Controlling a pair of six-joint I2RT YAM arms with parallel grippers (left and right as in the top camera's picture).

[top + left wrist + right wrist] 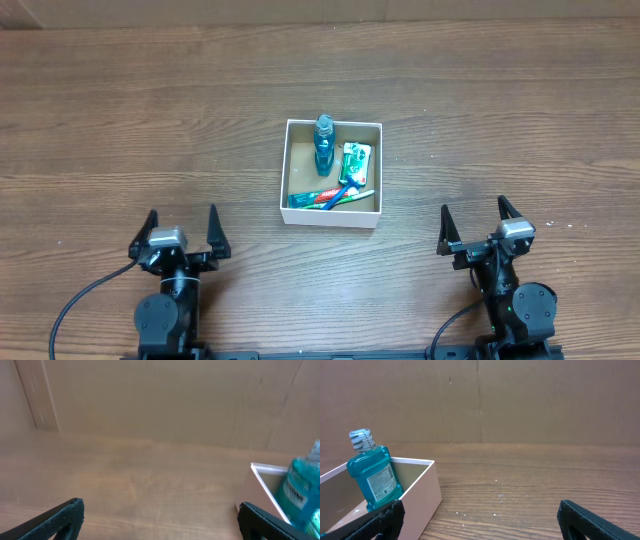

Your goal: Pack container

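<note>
My left pincer (182, 214) and right pincer (473, 207) rest spread, empty, to either side of the small square white-walled cardboard box (330, 217) (blue mouthwash bottle (324, 143) standing inside).

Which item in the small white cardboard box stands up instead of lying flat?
The blue plastic mouthwash bottle with the ribbed cap, by the white cardboard box's far wall. The green packet and the red-and-green tube lie flat.

Left hand (161, 508) spread wide; container (244, 491) right, blue bottle (300, 487) inside.
</note>
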